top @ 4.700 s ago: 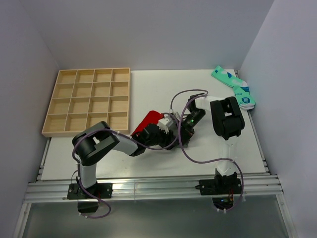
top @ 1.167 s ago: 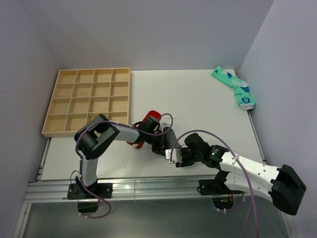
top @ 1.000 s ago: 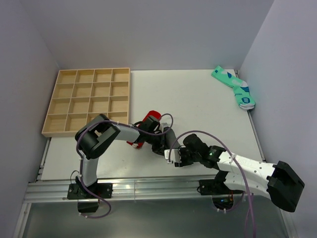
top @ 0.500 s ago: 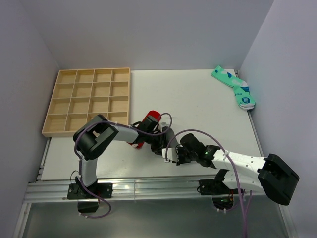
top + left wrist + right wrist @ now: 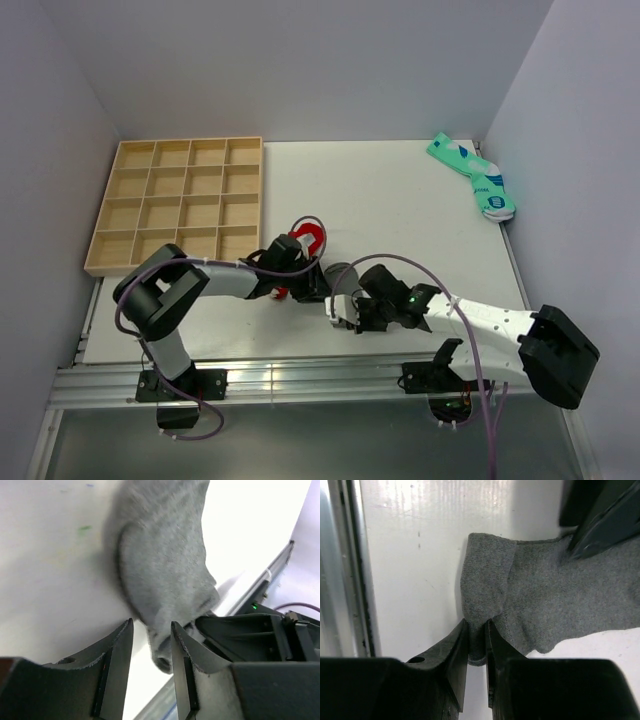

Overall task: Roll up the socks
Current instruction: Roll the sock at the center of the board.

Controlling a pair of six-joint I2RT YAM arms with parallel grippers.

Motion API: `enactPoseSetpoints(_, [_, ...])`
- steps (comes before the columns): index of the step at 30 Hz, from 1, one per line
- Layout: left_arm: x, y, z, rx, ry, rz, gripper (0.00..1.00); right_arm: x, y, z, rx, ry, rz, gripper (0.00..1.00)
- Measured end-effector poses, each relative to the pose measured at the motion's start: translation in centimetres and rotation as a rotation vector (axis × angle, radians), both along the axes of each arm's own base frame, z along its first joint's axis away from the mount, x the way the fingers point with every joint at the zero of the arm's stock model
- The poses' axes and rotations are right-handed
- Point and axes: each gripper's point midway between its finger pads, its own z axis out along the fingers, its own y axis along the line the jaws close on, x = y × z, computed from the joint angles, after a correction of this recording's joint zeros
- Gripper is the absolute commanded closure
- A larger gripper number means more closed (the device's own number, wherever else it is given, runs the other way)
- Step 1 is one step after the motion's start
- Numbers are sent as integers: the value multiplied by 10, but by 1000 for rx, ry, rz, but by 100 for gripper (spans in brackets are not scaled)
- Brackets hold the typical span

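Near the desk's (image 5: 400, 200) 6 o'clock edge, the grey sock (image 5: 340, 272) lies flat between both arms. The right end effector (image 5: 476, 630) is nearly closed, pinching the sock's folded hem. The left end effector (image 5: 150, 630) has a narrow gap with its fingers by the part of the sock next to the right end effector; can't tell if it's clamped. The red sock (image 5: 318, 238) sits at 11 o'clock of the grey one, partly hidden by the left arm. Mint socks (image 5: 475, 178) lie at the desk's 2 o'clock corner and a wooden tray (image 5: 180, 200) at 10 o'clock.
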Motion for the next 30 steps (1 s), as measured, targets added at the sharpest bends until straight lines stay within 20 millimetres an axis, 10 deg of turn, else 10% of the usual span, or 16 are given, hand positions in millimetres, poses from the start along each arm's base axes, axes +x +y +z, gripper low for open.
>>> enactPoseSetpoints(13, [-2, 38, 2, -1, -224, 85, 66, 17, -5, 5, -105, 388, -66, 81])
enactPoseSetpoints(30, [-9, 5, 37, -83, -629, -18, 50, 34, 10, 4, -178, 909, -122, 81])
